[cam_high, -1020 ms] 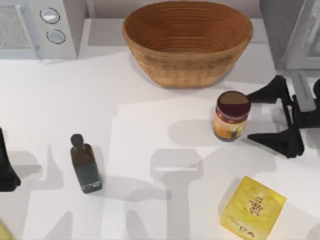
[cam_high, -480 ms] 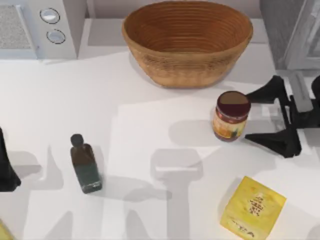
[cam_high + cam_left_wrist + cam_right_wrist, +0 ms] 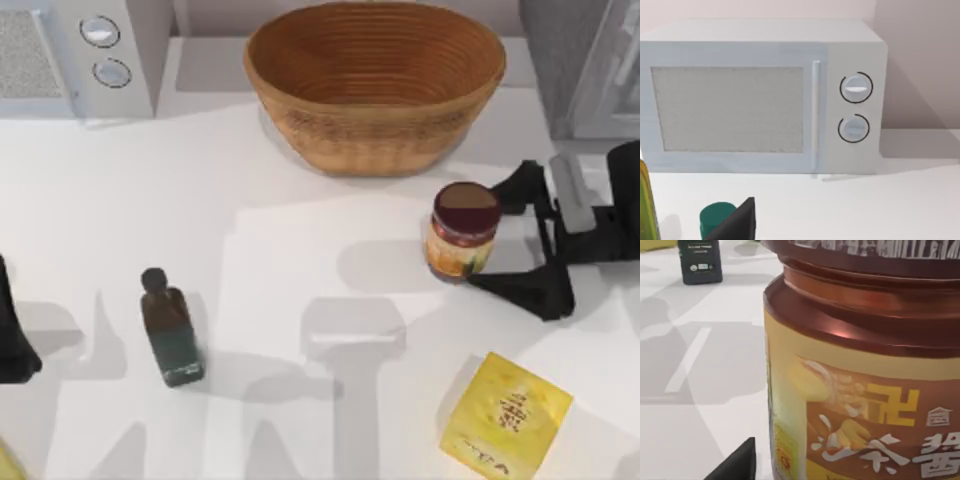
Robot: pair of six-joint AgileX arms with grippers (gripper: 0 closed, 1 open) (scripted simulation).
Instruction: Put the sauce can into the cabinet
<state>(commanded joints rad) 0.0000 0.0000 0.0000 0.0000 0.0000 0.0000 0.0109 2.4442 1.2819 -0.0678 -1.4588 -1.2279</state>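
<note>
White tabletop (image 3: 300,200) with soft shadows, pale pinkish wall (image 3: 915,60) behind.

The sauce can (image 3: 865,390) carries large white Chinese characters on the brown field of its label, with a yellow character above them; the last white one looks like 酱, the rest I cannot make out. The yellow box (image 3: 506,416) bears small red characters, too small to read.
</note>
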